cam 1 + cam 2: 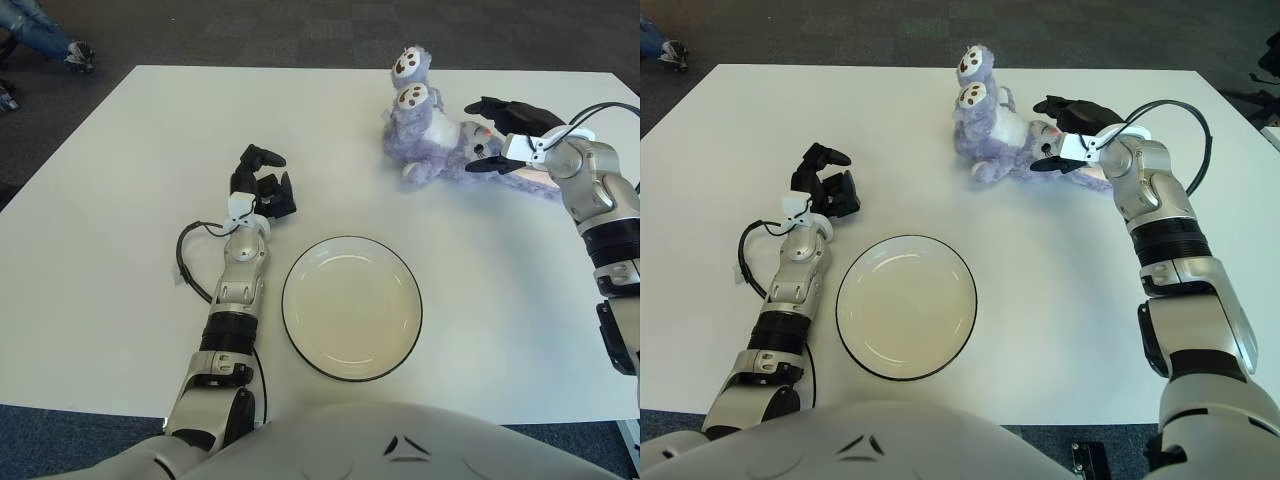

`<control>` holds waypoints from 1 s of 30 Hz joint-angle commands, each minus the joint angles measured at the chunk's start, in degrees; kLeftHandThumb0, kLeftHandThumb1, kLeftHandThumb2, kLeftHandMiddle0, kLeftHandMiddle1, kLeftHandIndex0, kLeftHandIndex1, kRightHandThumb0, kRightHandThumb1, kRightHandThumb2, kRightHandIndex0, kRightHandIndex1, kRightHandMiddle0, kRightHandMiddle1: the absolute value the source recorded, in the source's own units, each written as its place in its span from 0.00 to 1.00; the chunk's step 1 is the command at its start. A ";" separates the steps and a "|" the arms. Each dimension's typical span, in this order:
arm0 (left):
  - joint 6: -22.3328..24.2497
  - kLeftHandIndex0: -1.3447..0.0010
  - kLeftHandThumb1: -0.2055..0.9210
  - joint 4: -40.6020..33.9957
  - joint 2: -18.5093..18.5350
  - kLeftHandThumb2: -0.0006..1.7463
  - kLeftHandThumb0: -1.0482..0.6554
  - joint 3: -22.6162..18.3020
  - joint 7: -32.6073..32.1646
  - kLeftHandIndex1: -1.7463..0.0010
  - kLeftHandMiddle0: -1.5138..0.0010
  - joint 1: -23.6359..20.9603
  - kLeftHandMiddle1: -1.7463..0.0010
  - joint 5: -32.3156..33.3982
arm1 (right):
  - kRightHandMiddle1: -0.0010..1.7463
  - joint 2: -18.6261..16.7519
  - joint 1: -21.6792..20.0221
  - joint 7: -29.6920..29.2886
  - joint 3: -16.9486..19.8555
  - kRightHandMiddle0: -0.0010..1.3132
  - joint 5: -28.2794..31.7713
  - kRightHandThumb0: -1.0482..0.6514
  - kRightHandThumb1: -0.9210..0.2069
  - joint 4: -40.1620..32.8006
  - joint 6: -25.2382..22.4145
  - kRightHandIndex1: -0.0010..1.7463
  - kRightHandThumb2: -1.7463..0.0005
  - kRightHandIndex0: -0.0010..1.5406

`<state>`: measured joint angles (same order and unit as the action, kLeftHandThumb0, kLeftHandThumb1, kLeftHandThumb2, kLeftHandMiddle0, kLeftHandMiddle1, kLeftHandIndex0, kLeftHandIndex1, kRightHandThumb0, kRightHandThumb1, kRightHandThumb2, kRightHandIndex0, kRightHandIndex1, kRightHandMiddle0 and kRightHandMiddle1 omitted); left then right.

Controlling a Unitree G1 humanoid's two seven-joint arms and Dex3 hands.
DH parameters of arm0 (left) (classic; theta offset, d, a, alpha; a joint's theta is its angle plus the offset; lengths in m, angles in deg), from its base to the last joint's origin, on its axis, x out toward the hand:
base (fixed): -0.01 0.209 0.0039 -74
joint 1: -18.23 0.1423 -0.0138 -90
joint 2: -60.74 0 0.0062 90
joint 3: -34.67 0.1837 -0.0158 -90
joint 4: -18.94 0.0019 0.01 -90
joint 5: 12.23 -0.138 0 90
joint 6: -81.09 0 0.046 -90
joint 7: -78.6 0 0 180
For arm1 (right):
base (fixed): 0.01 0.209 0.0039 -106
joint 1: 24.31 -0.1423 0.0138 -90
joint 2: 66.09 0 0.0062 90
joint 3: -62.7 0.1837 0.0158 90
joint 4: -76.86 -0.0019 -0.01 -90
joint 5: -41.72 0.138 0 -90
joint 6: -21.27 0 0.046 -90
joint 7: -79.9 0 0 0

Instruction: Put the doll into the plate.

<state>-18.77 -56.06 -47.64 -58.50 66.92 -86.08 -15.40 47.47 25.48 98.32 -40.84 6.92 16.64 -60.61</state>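
My right hand (1065, 135) has matt black plastic fingers on a smooth, silvery metal-look forearm. The plush bunny doll (440, 125) is shaggy purple cloth. The plate (351, 307) looks glazed and glossy; the table (120, 180) is smooth matt white.

Silver jointed arms, black-fingered hands, seemingly loose black cables at the wrists.

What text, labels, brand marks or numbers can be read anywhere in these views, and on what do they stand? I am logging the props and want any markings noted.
None can be read.
Doll: no tag or lettering shows; only paw-pad patterns on its feet.
Plate: plain, with a dark rim.
Right hand, at the doll's head, and left hand, idle left of the plate: no legible markings.
Robot's torso: small dark marks, not readable as text.
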 commanded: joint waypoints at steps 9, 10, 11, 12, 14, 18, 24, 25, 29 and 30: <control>0.78 0.55 0.47 0.33 -0.04 0.75 0.34 -0.09 0.38 0.00 0.23 1.43 0.00 0.16 | 0.29 -3.00 0.64 -0.69 -2.94 0.00 -1.21 0.07 0.24 2.67 -1.87 0.00 0.68 0.00; 0.88 0.55 0.47 0.28 -0.08 0.75 0.34 -0.11 0.32 0.00 0.23 1.42 0.00 0.16 | 0.28 -3.28 0.16 -0.67 -3.52 0.00 -1.63 0.08 0.24 3.53 -2.01 0.00 0.68 0.00; 0.95 0.55 0.47 0.24 -0.10 0.75 0.34 -0.12 0.28 0.00 0.23 1.42 0.00 0.16 | 0.28 -3.45 -0.18 -0.67 -3.90 0.00 -1.88 0.08 0.23 4.11 -2.09 0.00 0.68 0.00; 0.96 0.55 0.47 0.22 -0.12 0.75 0.34 -0.13 0.26 0.00 0.23 1.42 0.00 0.16 | 0.27 -3.52 -0.26 -0.63 -4.02 0.00 -1.91 0.08 0.23 4.25 -2.32 0.00 0.68 0.00; 0.92 0.56 0.47 0.20 -0.12 0.75 0.34 -0.13 0.24 0.00 0.23 1.43 0.00 0.13 | 0.27 -3.71 -0.24 -0.57 -4.12 0.00 -1.75 0.09 0.24 4.43 -2.87 0.00 0.68 0.00; 0.81 0.56 0.48 0.16 -0.12 0.75 0.34 -0.12 0.19 0.00 0.23 1.48 0.00 0.04 | 0.25 -4.35 -0.39 -0.60 -4.52 0.00 -1.43 0.11 0.26 5.78 -3.82 0.00 0.67 0.00; 1.02 0.56 0.48 -0.07 -0.28 0.74 0.34 -0.14 0.15 0.00 0.23 1.62 0.00 0.13 | 0.22 -5.04 -0.84 -1.54 -5.66 0.00 -1.67 0.12 0.28 8.91 -3.80 0.00 0.65 0.00; 0.90 0.56 0.48 0.00 -0.29 0.74 0.34 -0.19 0.18 0.00 0.23 1.61 0.00 0.21 | 0.21 -5.25 -1.06 -1.76 -5.98 0.00 -1.89 0.11 0.27 9.50 -3.88 0.00 0.65 0.00; 0.20 0.56 0.48 0.35 -0.32 0.74 0.34 -0.29 0.25 0.00 0.23 1.55 0.00 0.37 | 0.20 -6.08 -2.11 -2.53 -7.18 0.00 -2.37 0.10 0.25 12.45 -4.02 0.00 0.65 0.00; 0.04 0.56 0.48 0.44 -0.32 0.74 0.34 -0.29 0.23 0.00 0.23 1.54 0.00 0.38 | 0.20 -6.33 -2.43 -2.79 -7.45 0.00 -2.43 0.10 0.25 13.43 -3.96 0.00 0.65 0.00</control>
<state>-18.34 -56.48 -47.77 -58.63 67.01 -85.91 -15.17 42.48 22.98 95.07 -46.69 5.43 26.69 -63.86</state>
